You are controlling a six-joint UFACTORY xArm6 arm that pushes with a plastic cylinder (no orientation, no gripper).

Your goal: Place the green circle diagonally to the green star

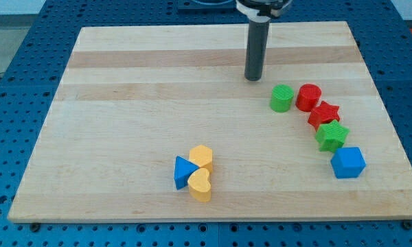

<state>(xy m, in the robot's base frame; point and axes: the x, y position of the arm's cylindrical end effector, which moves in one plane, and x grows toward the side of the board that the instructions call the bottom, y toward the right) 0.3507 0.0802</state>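
The green circle [281, 98] stands on the wooden board at the view's right, a narrow gap from the red circle [307, 97] on its right. The green star [331, 135] lies lower right of it, between the red star [323, 113] above and the blue cube [347, 162] below. My tip [253, 77] rests on the board up and to the left of the green circle, a short gap away from it.
A blue triangle [183, 171], a yellow hexagon [202, 158] and a yellow heart [200, 184] sit clustered near the board's bottom centre. The board's right edge [381, 103] runs close to the right-hand blocks.
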